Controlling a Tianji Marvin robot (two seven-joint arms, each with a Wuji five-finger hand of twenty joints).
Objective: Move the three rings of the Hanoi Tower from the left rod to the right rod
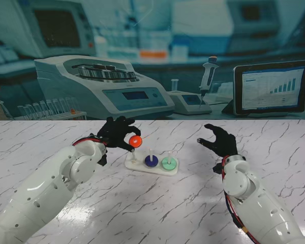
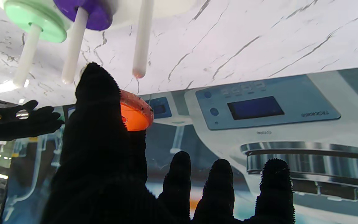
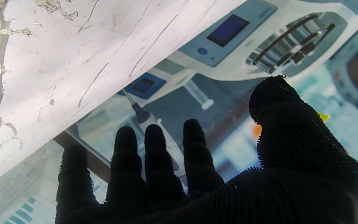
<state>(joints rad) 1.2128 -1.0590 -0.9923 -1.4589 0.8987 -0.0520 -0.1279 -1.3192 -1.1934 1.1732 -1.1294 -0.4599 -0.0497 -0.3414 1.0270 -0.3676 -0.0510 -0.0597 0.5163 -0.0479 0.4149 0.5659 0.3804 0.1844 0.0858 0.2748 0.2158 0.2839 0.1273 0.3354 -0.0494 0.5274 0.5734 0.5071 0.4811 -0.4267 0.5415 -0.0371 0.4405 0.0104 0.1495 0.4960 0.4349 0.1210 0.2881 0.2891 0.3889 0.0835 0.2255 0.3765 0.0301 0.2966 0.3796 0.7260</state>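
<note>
a black, nubby knit-cloth glove covers the left hand [image 2: 104, 149], its matt fabric bristling with fine rubbery points, against a glossy translucent orange plastic ring [image 2: 135, 112] near the centre of the left wrist frame. the right hand [image 3: 216, 174] wears the same rough black cloth. at upper left there, smooth matt white plastic rods [image 2: 143, 37] rise through a matt purple plastic ring [image 2: 96, 14] and a pale green plastic ring [image 2: 42, 21]. the white marble-look tabletop [image 1: 193, 203], grey-veined, shows a soft sheen. glossy white plastic shells clad both arms [image 1: 51, 188].
</note>
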